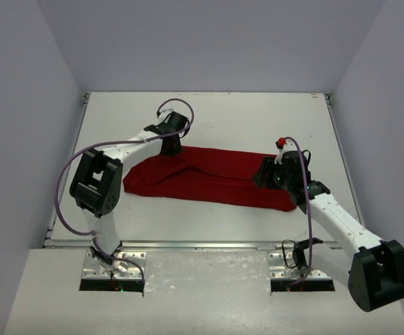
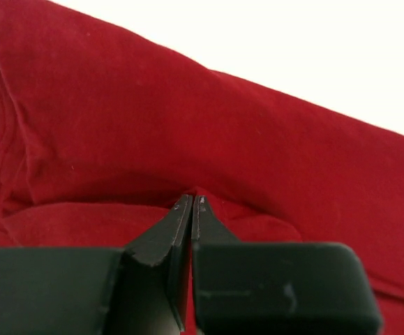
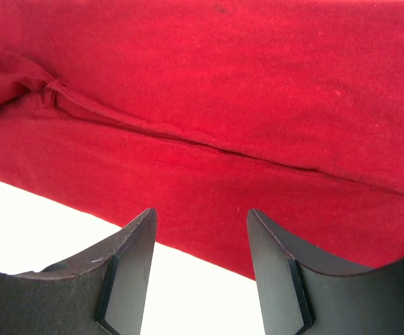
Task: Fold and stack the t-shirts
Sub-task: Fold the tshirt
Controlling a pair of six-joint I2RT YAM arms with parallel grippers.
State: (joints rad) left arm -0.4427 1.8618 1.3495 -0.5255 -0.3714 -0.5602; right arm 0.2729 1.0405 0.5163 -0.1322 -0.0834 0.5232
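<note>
The dark red t-shirt [image 1: 208,178] lies across the middle of the white table as a long folded band running left to right. My left gripper [image 1: 172,148] is down on its far left edge. In the left wrist view that gripper [image 2: 191,201] is shut, and a small ridge of the t-shirt [image 2: 188,118] is pinched up at its tips. My right gripper [image 1: 263,176] hovers over the right part of the garment. In the right wrist view the right gripper [image 3: 202,216] stands open over the t-shirt's [image 3: 222,84] edge, with bare table between its fingers.
The white table [image 1: 257,118] is enclosed by pale walls on the left, back and right. A metal rail [image 1: 202,244] runs along its near edge, with both arm bases mounted just below it. A purple cable [image 1: 65,174] loops off the left arm.
</note>
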